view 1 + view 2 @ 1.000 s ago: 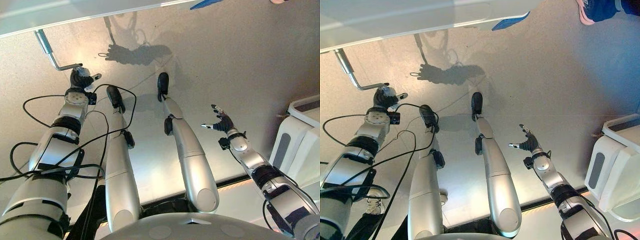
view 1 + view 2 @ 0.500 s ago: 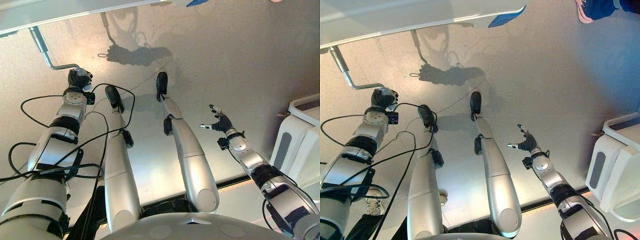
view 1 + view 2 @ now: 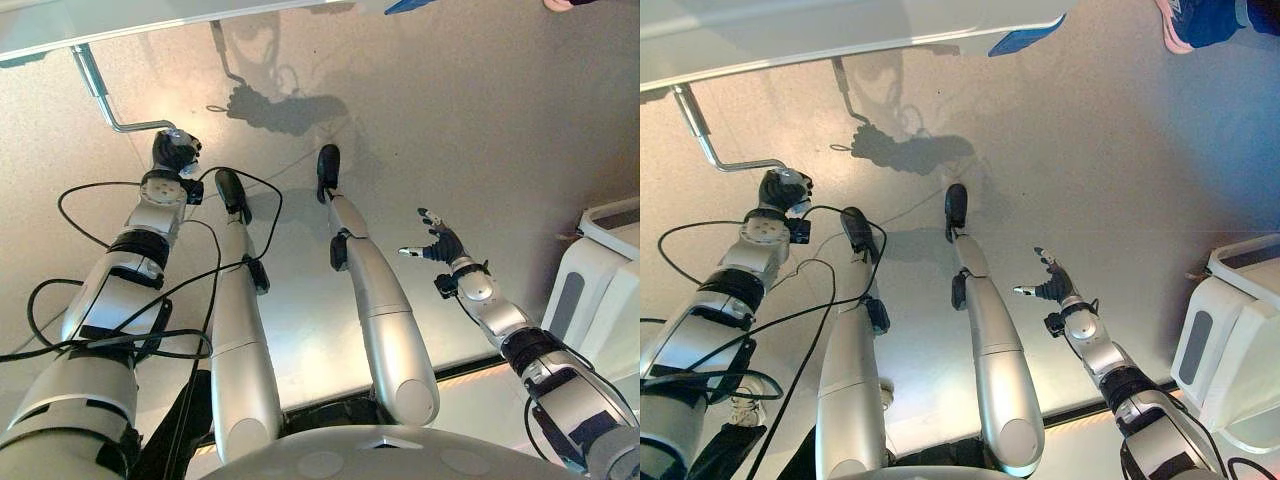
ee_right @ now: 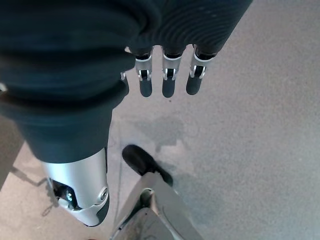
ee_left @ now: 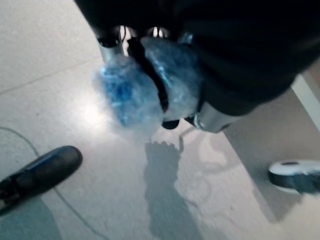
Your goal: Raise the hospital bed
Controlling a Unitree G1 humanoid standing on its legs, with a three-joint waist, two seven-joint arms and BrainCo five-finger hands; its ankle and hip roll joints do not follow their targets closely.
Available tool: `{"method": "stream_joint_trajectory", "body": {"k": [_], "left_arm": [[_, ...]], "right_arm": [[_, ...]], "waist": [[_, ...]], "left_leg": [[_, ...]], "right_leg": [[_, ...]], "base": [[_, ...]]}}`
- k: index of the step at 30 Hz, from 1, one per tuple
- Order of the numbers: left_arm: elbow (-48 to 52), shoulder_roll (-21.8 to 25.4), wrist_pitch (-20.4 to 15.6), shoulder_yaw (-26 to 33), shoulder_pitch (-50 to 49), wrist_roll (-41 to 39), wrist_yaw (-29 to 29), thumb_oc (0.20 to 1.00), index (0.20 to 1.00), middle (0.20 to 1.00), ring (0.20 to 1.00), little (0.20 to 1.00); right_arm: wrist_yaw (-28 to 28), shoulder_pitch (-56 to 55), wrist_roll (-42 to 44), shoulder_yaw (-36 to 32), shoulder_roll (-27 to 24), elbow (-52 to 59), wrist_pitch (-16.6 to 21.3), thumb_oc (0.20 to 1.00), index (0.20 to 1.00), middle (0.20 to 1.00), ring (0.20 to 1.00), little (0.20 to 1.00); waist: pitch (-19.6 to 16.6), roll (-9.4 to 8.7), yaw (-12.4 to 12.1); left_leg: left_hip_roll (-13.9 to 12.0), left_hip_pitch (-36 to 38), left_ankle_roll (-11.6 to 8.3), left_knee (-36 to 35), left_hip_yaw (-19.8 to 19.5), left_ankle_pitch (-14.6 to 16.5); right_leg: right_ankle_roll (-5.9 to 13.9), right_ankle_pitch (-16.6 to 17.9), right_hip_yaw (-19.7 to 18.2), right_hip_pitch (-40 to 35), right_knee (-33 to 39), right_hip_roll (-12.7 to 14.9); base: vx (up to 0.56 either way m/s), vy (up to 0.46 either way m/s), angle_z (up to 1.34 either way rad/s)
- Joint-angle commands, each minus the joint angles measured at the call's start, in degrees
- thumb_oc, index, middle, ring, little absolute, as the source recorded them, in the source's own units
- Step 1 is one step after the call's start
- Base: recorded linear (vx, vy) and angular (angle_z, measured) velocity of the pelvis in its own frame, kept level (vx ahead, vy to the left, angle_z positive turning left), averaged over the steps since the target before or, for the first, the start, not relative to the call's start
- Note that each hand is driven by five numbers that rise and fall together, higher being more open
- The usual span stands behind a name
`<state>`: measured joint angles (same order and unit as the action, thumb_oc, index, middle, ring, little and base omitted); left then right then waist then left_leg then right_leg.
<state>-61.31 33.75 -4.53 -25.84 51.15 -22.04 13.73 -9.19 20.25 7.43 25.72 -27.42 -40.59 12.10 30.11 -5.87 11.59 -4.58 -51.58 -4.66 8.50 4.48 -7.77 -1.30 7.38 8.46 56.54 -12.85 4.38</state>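
While our left hand (image 3: 174,152) is curling tight around the end of the bed's bent metal crank handle (image 3: 110,100) under the white bed edge (image 3: 840,35), our right hand (image 3: 1048,284) is hovering with fingers spread over the speckled grey floor (image 3: 480,120), a white bin (image 3: 1230,350) standing off to the right.

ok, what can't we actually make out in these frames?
- Crank handle: its grip end is hidden inside the left hand in the eye views.
- Left hand's fingers: blurred in the left wrist view, closed around something pale blue.
- Hospital bed: cut off by the top edge, so its height can't be judged.
- White unit: cut off at the right edge.
- Right hand: open, holding nothing.
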Motion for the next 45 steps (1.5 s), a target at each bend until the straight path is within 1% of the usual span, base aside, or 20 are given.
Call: {"method": "stream_joint_trajectory", "body": {"k": [1,4,5,8,10,11,13,14,15,19,20,22,25,27,31,36,41,43,44,45], "left_arm": [[7.16,-2.82,-2.72,-3.81,-0.36,4.47,-1.69,0.2,0.2,0.2,0.2,0.2],[10.73,-3.49,-3.44,-5.32,-0.87,4.68,-1.78,0.2,0.2,0.2,0.2,0.2],[20.5,-3.55,-5.11,-8.04,-2.54,2.83,-2.73,0.2,0.2,0.2,0.2,0.2],[25.8,-2.69,-6.12,-9.09,-3.58,0.51,-3.6,0.2,0.2,0.2,0.2,0.2],[25.84,-2.68,-6.1,-9.09,-3.61,0.5,-3.59,0.2,0.2,0.2,0.2,0.2],[36.86,1.71,-8.11,-10.16,-5.41,-4.61,-5.55,0.2,0.2,0.2,0.2,0.2],[40.3,3.24,-8.77,-10.25,-6.17,-5.7,-6.18,0.2,0.2,0.2,0.2,0.2],[46.44,6.48,-9.7,-9.68,-8.26,-7.86,-7.36,0.2,0.2,0.2,0.2,0.2],[46.52,6.53,-9.66,-9.63,-8.33,-7.86,-7.36,0.2,0.2,0.2,0.2,0.2],[57.54,13.42,-11.24,-6.8,-14.37,-10.94,-10.0,0.2,0.2,0.2,0.2,0.2],[60.7,15.41,-11.78,-5.31,-16.46,-11.9,-10.9,0.2,0.2,0.2,0.2,0.2],[65.65,18.85,-12.7,-3.28,-20.07,-14.17,-13.26,0.2,0.2,0.2,0.2,0.2],[69.05,21.31,-13.48,-1.01,-24.44,-17.35,-15.92,0.2,0.2,0.2,0.2,0.2],[72.21,25.07,-13.93,2.57,-29.81,-19.54,-18.39,0.2,0.2,0.2,0.2,0.2],[74.12,29.29,-14.41,8.99,-37.91,-20.25,-20.59,0.2,0.2,0.2,0.2,0.2],[71.18,29.84,-14.76,15.9,-45.17,-18.64,-20.02,0.2,0.2,0.2,0.2,0.2],[65.07,27.85,-14.81,18.89,-46.78,-16.55,-17.14,0.2,0.2,0.2,0.2,0.2],[58.06,25.72,-14.32,20.65,-45.12,-14.33,-13.56,0.2,0.2,0.2,0.2,0.2],[58.04,25.72,-14.33,20.62,-45.08,-14.33,-13.56,0.2,0.2,0.2,0.2,0.2],[53.32,23.96,-13.62,21.22,-42.73,-11.62,-10.57,0.2,0.2,0.2,0.2,0.2]], "right_arm": [[0.14,-4.02,0.25,1.58,-1.4,2.72,-0.12,1.0,1.0,1.0,1.0,1.0],[0.18,-4.29,-0.26,1.91,-1.62,2.72,-0.22,1.0,1.0,1.0,1.0,1.0],[0.29,-4.95,-0.84,1.66,-2.55,3.92,-0.3,1.0,1.0,1.0,1.0,1.0],[0.38,-5.59,-0.97,1.21,-3.16,4.3,-0.34,1.0,1.0,1.0,1.0,1.0],[0.38,-5.61,-0.98,1.21,-3.16,4.32,-0.35,1.0,1.0,1.0,1.0,1.0],[0.85,-7.17,-1.21,0.13,-4.24,5.22,-0.29,1.0,1.0,1.0,1.0,1.0],[0.95,-7.71,-1.29,-0.27,-4.34,5.23,-0.22,1.0,1.0,1.0,1.0,1.0],[1.24,-8.43,-1.54,-0.95,-4.59,5.45,-0.19,1.0,1.0,1.0,1.0,1.0],[1.24,-8.43,-1.54,-0.92,-4.58,5.46,-0.19,1.0,1.0,1.0,1.0,1.0],[1.52,-9.69,-2.04,-2.43,-4.72,4.49,0.02,1.0,1.0,1.0,1.0,1.0],[1.65,-9.9,-2.04,-3.15,-4.94,4.45,0.06,1.0,1.0,1.0,1.0,1.0],[1.97,-10.63,-1.92,-3.61,-5.18,3.97,0.24,1.0,1.0,1.0,1.0,1.0],[2.59,-11.2,-1.82,-3.93,-5.31,3.02,0.65,1.0,1.0,1.0,1.0,1.0],[3.83,-12.27,-1.79,-4.51,-5.69,3.02,0.91,1.0,1.0,1.0,1.0,1.0],[4.92,-12.77,-1.5,-5.12,-5.94,2.61,1.46,1.0,1.0,1.0,1.0,1.0],[5.81,-13.77,-0.93,-6.22,-5.98,3.05,2.17,1.0,1.0,1.0,1.0,1.0],[5.86,-13.43,-0.59,-6.44,-5.68,2.52,2.4,1.0,1.0,1.0,1.0,1.0],[5.28,-13.08,-0.02,-6.99,-5.54,2.71,2.25,1.0,1.0,1.0,1.0,1.0],[5.28,-13.08,-0.02,-7.0,-5.54,2.71,2.25,1.0,1.0,1.0,1.0,1.0],[5.04,-12.66,0.03,-6.87,-4.96,2.73,1.97,1.0,1.0,1.0,1.0,1.0]], "waist": [[-0.32,-1.44,0.22],[-0.32,-1.22,0.28],[-0.32,-0.45,0.29],[-0.32,0.23,0.25],[-0.32,0.23,0.25],[-0.32,1.43,0.13],[-0.32,1.75,0.04],[-0.32,2.24,-0.3],[-0.32,2.21,-0.27],[-0.32,3.31,-1.21],[-0.32,3.5,-1.41],[-0.32,3.89,-2.01],[-0.32,4.3,-2.73],[-0.32,4.51,-3.67],[-0.32,4.65,-5.06],[-0.32,4.38,-6.28],[-0.32,3.62,-6.98],[-0.32,2.82,-7.15],[-0.32,2.83,-7.16],[-0.32,2.24,-7.22]], "left_leg": [[0.48,-1.05,-1.02,4.36,-0.95,2.21],[0.48,-0.48,-1.0,4.46,-0.77,2.33],[0.55,0.12,-0.95,4.68,-0.61,2.51],[0.51,0.44,-0.96,4.91,-0.53,2.59],[0.5,0.46,-0.97,4.92,-0.54,2.6],[0.69,1.2,-1.04,4.91,-0.32,2.73],[0.77,1.39,-1.03,4.81,-0.29,2.68],[0.9,1.56,-0.88,4.86,-0.34,2.78],[0.9,1.58,-0.88,4.86,-0.34,2.78],[1.23,1.78,-0.56,5.47,-0.47,3.05],[1.59,0.85,-0.05,5.54,-0.02,1.56],[1.8,1.25,0.08,5.69,-0.08,1.78],[2.12,1.96,0.28,5.71,-0.08,2.07],[2.47,2.53,0.59,5.94,-0.08,2.38],[3.03,3.25,0.9,5.94,0.05,2.59],[3.72,3.53,1.43,6.28,-0.13,2.97],[4.11,2.62,1.61,7.25,-0.15,3.44],[4.36,1.07,1.43,8.12,-0.19,4.05],[4.36,1.05,1.43,8.14,-0.2,4.06],[4.3,0.09,1.26,8.72,-0.16,4.4]], "right_leg": [[8.2,1.0,-1.83,-1.72,-0.07,-0.3],[8.24,0.87,-1.93,-2.11,-0.21,-0.45],[8.26,0.74,-2.22,-2.51,-0.5,-0.56],[8.23,0.59,-2.19,-2.89,-0.7,-0.44],[8.22,0.59,-2.19,-2.91,-0.7,-0.45],[8.3,0.48,-2.34,-3.54,-0.65,-0.39],[8.31,0.48,-2.38,-3.55,-0.8,-0.37],[8.32,0.47,-2.43,-3.76,-0.81,-0.34],[8.32,0.47,-2.43,-3.78,-0.81,-0.34],[8.45,0.39,-2.25,-4.31,-0.82,0.02],[8.15,1.87,-2.13,-3.41,-0.5,0.49],[8.26,1.8,-2.05,-3.69,-0.71,0.75],[8.44,1.8,-1.92,-4.19,-1.11,1.16],[8.71,2.01,-1.69,-5.13,-0.99,1.94],[9.28,2.65,-1.2,-6.65,0.04,2.91],[10.13,3.71,-0.61,-8.65,2.2,4.02],[10.64,4.4,0.08,-9.47,3.6,4.71],[11.5,5.12,0.72,-9.58,4.87,5.56],[11.49,5.12,0.73,-9.57,4.87,5.56],[11.85,5.36,0.94,-9.51,5.53,5.9]], "base": [[0.0,0.0,0.0],[0.0,0.0,0.0],[0.0,0.0,0.0],[-0.01,-0.01,-0.03],[0.0,-0.005,-0.02],[-0.02,-0.011,0.04],[-0.01,-0.005,0.02],[0.0,0.0,0.0],[0.0,0.0,0.0],[-0.01,0.011,0.02],[-0.04,0.036,0.03],[-0.01,0.046,0.05],[0.0,0.069,0.07],[-0.01,0.11,0.09],[0.0,0.106,0.07],[0.0,0.119,0.07],[0.0,0.126,0.07],[0.02,0.182,0.04],[0.03,0.15,0.02],[0.08,0.063,0.01]]}}
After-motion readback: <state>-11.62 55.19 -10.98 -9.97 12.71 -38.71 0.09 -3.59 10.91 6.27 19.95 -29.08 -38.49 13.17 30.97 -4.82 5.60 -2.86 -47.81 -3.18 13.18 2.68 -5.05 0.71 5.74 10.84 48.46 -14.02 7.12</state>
